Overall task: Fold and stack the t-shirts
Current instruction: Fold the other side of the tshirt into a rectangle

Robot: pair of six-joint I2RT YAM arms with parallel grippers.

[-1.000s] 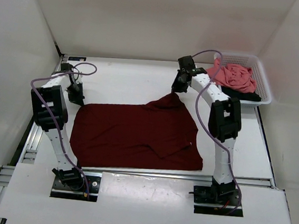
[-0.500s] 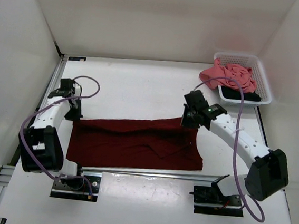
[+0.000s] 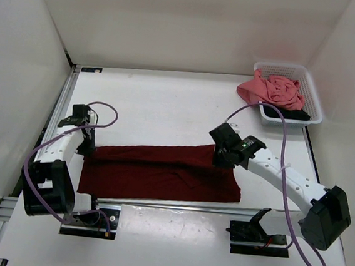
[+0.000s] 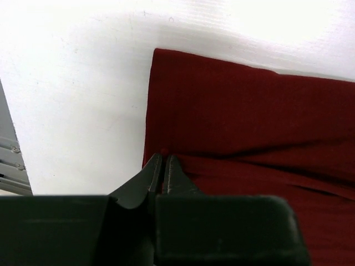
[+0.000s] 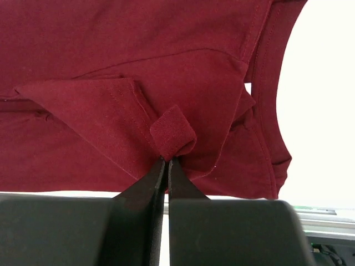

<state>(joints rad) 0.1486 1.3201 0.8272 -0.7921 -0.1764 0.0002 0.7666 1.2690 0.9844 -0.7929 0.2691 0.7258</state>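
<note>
The dark maroon t-shirt lies folded over on the table near the front edge. My left gripper is shut on its far left corner; in the left wrist view the jaws pinch the cloth edge. My right gripper is shut on the far right edge; in the right wrist view a loop of maroon cloth sticks out of the closed jaws. The salmon pink t-shirt lies bunched in the basket on top of the black t-shirt.
A white mesh basket stands at the far right corner, with the pink shirt hanging over its left rim. White walls enclose the table on three sides. A metal rail runs along the left edge.
Both grippers have pulled the far edge of the maroon shirt toward the front edge, folding it over into a narrower band. The right arm has swung forward and low.
</note>
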